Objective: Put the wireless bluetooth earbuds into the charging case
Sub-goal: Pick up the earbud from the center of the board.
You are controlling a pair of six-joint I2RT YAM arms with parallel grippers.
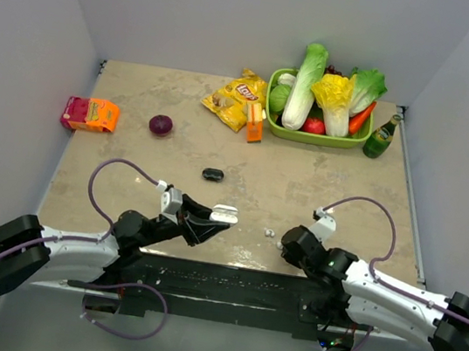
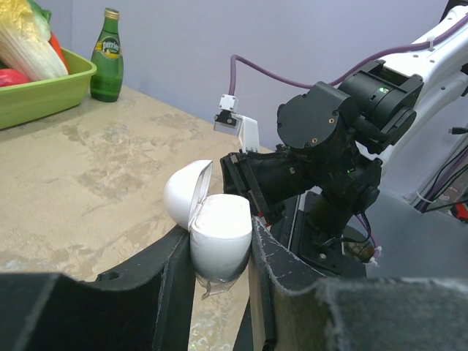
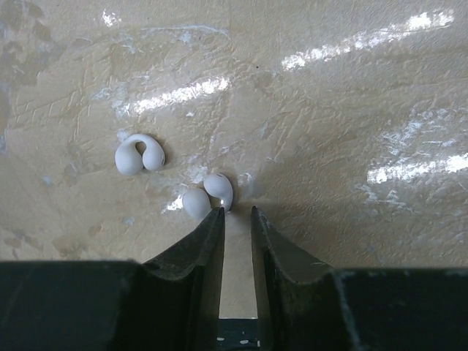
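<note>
My left gripper (image 2: 219, 257) is shut on the base of a white pill-shaped charging case (image 2: 219, 235), held above the table with its lid hinged open to the left. The case also shows in the top view (image 1: 225, 214). Two white-grey earbuds lie on the table: one (image 3: 139, 155) at the left, one (image 3: 210, 194) touching my right gripper's left fingertip (image 3: 219, 214). My right gripper (image 3: 238, 212) points down at the table, its jaws a narrow gap apart with nothing between them. A black closed case (image 1: 213, 174) lies mid-table. The black earbuds are not in view.
At the back stand a green basket (image 1: 315, 137) of vegetables, a green bottle (image 1: 381, 137), a yellow chip bag (image 1: 235, 98) and an orange box (image 1: 254, 122). A red onion (image 1: 161, 125) and a pink-orange package (image 1: 90, 114) lie at the left.
</note>
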